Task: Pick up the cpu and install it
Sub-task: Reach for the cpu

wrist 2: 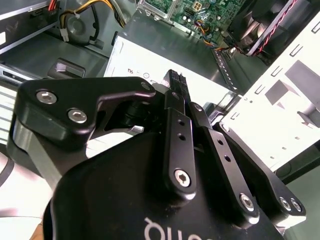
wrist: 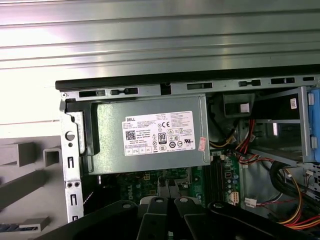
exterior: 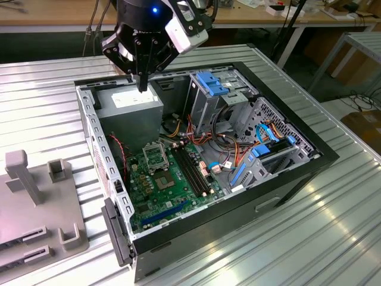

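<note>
the arm's black wrist [exterior: 146, 24] comes in at the top of the exterior view with its gripper [exterior: 143, 87] pointing steeply downward, and in the second wrist view the two fingers [wrist 2: 177, 107] are pressed together into one narrow tip.

— Matte black gripper [exterior: 143, 87]: broad at the body, narrowing to two slim fingers [exterior: 143, 72].
— Yes. Small blue light [exterior: 155, 9] on the wrist housing, at twelve o'clock from the fingers in the exterior view.
— And a white block [exterior: 186, 30] with black trim, bolted on near two o'clock.
— Closer, in the second wrist view: flat linkage bars [wrist 2: 177, 145] with rounded ends, drilled with small plain holes.
— Held by silver hex-socket screws [wrist 2: 182, 178], two more on the thick side arm [wrist 2: 75, 107].
— Ribbed black pads [wrist 2: 172, 76] at the tips.
— White lettering [wrist 2: 165, 231] on the rounded housing, cut off at the edge.
</note>
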You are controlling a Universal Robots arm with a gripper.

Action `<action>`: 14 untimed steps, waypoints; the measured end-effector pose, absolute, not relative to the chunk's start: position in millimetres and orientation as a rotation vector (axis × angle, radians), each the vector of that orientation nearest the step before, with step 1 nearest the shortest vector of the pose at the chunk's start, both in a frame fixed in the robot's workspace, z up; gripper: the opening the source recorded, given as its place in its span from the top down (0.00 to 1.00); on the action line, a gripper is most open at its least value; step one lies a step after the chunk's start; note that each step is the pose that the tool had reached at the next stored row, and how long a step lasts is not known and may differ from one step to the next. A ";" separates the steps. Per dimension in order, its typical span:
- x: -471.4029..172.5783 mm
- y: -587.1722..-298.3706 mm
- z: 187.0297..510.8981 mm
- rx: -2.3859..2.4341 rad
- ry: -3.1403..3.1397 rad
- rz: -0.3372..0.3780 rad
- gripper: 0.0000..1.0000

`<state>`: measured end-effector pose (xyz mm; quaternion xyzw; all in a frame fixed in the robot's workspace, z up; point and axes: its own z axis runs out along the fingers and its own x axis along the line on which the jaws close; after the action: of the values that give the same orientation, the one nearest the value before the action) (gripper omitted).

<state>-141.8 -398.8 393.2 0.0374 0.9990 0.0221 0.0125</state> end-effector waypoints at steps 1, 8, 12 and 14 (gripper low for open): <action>-141.9 -398.8 393.2 0.117 3.114 0.069 0.89; -145.5 -398.8 393.1 0.117 3.114 0.069 0.89; -146.2 -398.9 393.0 0.117 3.114 0.069 0.89; -146.4 -398.8 393.0 0.117 3.114 0.069 0.89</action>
<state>-146.4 -398.8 393.0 0.0374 0.9990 0.0221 0.0125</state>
